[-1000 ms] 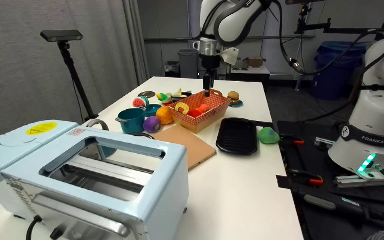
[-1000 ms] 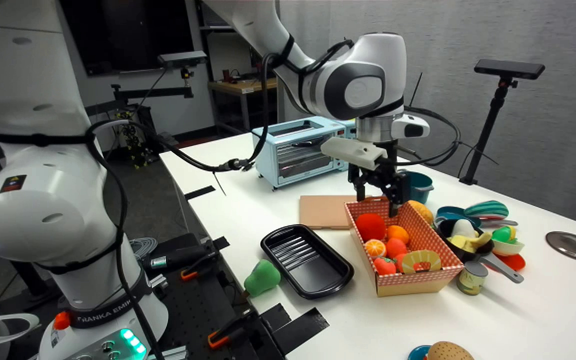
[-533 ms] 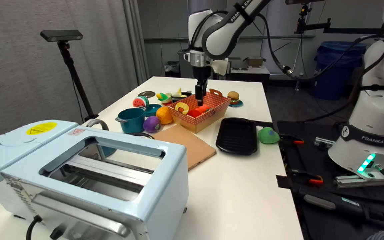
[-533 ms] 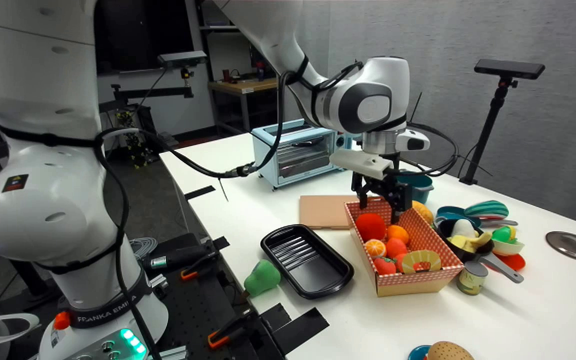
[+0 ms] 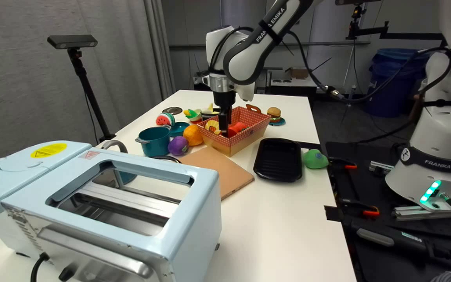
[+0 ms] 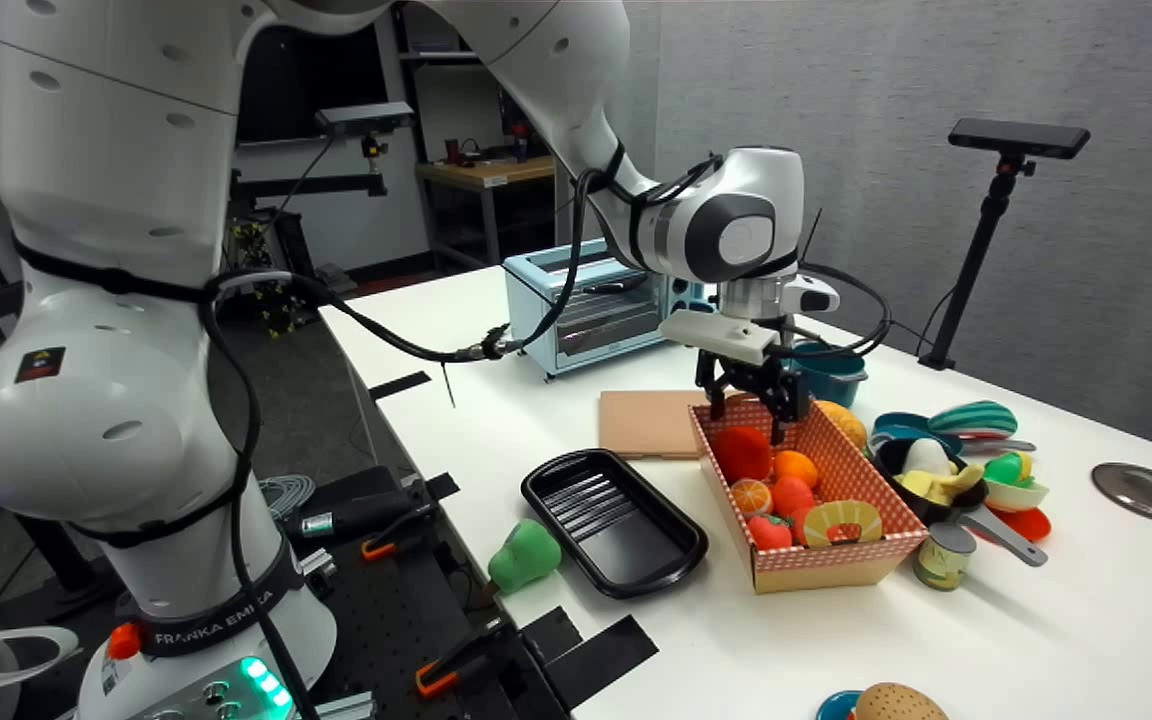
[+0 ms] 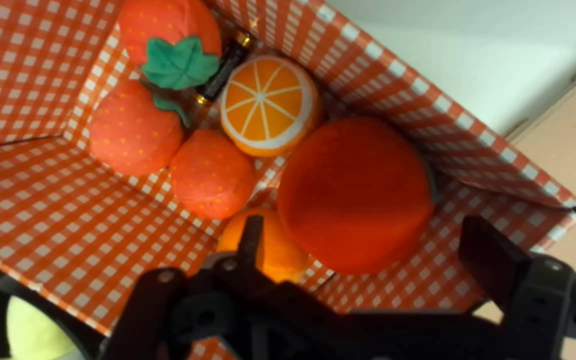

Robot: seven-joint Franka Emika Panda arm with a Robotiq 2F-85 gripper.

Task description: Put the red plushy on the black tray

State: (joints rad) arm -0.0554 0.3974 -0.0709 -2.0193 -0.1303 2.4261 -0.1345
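The red plushy (image 7: 355, 185), round and bright red, lies in the cardboard crate (image 6: 821, 575) lined with red-white checks; it shows in both exterior views (image 6: 739, 455) (image 5: 231, 132). My gripper (image 7: 363, 220) is open and empty, pointing down into the crate. In the wrist view the plushy shows in line with the gap, one finger (image 7: 251, 240) over an orange and the other beside the plushy. No contact shows. The gripper is at the crate's toaster-side end in both exterior views (image 6: 747, 424) (image 5: 224, 131). The black tray (image 6: 626, 530) lies bare beside the crate, also here (image 5: 278, 160).
Strawberries (image 7: 135, 130), an orange slice (image 7: 268, 105) and an orange (image 7: 283, 250) crowd the plushy. The crate's checked walls (image 7: 468, 130) surround the fingers. A tan board (image 5: 225, 172), toaster (image 5: 112, 196), teal pot (image 5: 155, 141) and green toy (image 6: 524, 555) stand nearby.
In the exterior views the arm has come down and moved toward the toaster-side end of the crate, lowering the open gripper near the red plushy. The plushy and tray have not moved.
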